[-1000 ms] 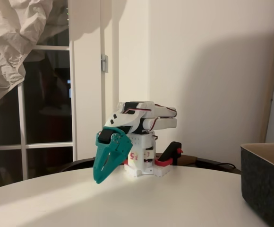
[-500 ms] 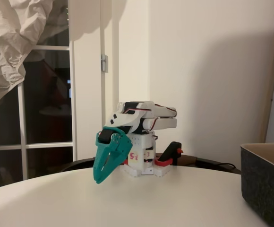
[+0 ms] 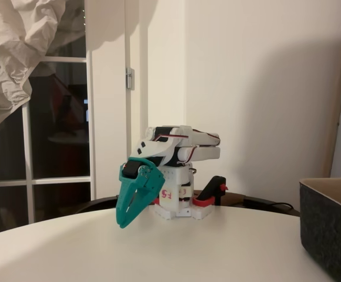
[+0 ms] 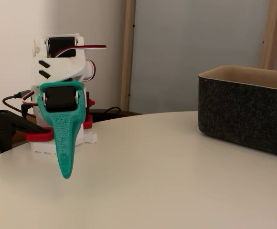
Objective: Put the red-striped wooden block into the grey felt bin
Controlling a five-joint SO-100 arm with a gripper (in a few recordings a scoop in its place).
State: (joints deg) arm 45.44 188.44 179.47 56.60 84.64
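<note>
My white arm is folded low over its base, and the teal gripper [image 3: 122,222] [image 4: 65,174] points down with its tip just above the white table. The fingers lie together, shut, with nothing between them. The grey felt bin [image 3: 330,226] [image 4: 246,112] stands on the table, at the right edge in both fixed views, well apart from the gripper; its tan inner wall shows above the rim. The red-striped wooden block is out of view.
A red-and-black plastic clamp [image 3: 213,192] [image 4: 8,128] grips the arm's base at the table's far edge. The round white table [image 3: 176,249] [image 4: 167,167] stretches between gripper and bin. A door with glass panes [image 3: 59,135] stands behind at the left.
</note>
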